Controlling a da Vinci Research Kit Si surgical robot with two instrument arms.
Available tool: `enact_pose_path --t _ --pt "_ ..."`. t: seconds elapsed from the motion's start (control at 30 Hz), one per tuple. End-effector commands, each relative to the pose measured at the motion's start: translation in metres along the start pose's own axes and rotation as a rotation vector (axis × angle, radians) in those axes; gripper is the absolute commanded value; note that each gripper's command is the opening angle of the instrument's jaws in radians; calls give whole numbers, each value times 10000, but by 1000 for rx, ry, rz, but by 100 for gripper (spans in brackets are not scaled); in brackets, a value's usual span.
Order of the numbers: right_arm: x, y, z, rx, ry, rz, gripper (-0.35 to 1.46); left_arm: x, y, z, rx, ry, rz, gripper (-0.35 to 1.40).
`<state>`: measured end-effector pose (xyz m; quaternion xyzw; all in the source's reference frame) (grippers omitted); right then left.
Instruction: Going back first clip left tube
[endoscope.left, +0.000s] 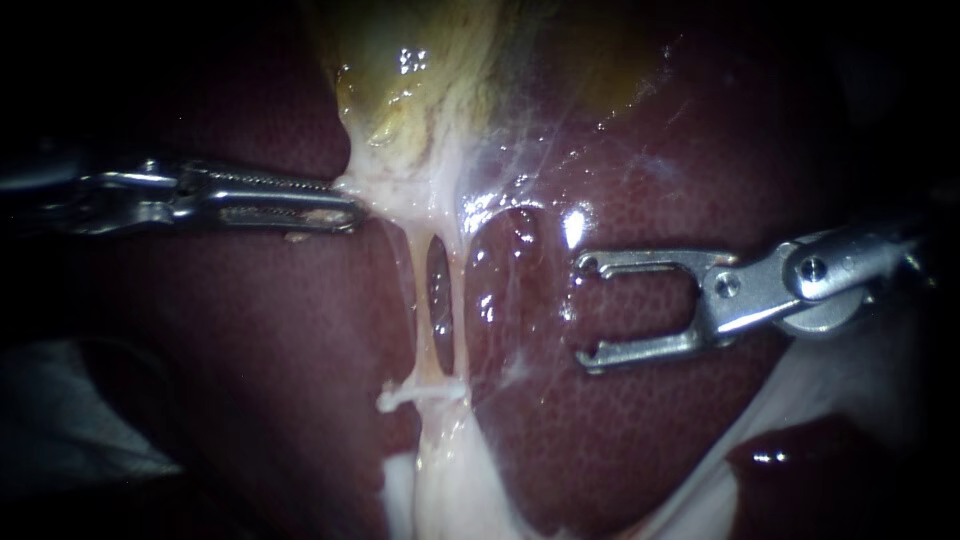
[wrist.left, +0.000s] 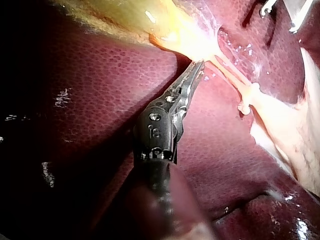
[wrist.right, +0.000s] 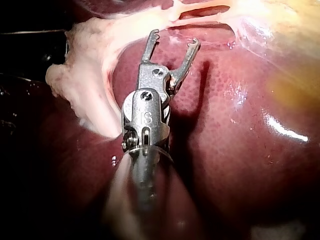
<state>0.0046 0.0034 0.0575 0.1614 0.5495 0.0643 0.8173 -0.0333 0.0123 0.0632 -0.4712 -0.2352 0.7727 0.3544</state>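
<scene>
We find ourselves at a surgical bench, a place for instrument work on organs. The liver (endoscope.left: 250, 400) tells us so: it lies dark red and wet under a close, bright light, fills every view, and has only darkness past its edges. Against the liver's upper edge sits the yellow-green gallbladder (endoscope.left: 430, 70), with pale tissue (endoscope.left: 400, 190) strung down from it over the liver. Two slim metal tools reach in above the liver: the left instrument (endoscope.left: 345, 205) clamped on that pale tissue, the right instrument (endoscope.left: 585, 310) with its jaws parted.
</scene>
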Motion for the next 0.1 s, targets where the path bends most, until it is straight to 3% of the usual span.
enact_pose_path --t 0.03,0.1 --pt "0 0 0 4 1 0 49 0 1 -1 0 0 0 -35" --pt "1 -1 0 10 3 -1 49 1 1 -3 -1 -1 -1 -35"
